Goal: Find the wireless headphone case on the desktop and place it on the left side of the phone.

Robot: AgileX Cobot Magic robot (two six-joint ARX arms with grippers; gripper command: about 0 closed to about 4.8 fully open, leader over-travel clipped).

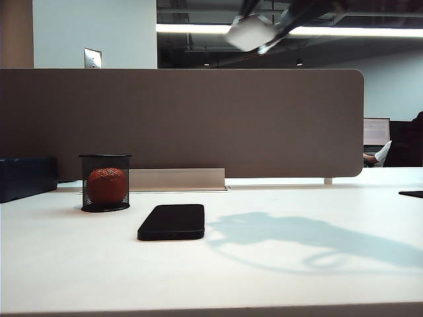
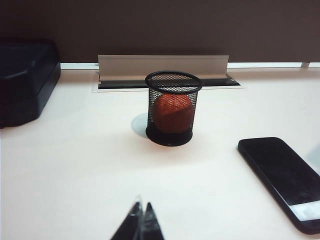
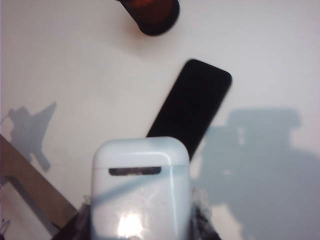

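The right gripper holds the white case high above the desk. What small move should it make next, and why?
Probably carry it leftward and lower. The right gripper holds the wireless headphone case high above the desktop, right of the phone. The bare spot between phone and mesh cup is the goal. The left gripper rests shut, away.

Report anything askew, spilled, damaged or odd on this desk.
Nothing stands out. The phone lies flat, the mesh cup stands upright with its orange ball, and the right gripper holds the headphone case high above the desktop.

Low desk-level exterior view; both wrist views sharing the phone (image 2: 282,180)
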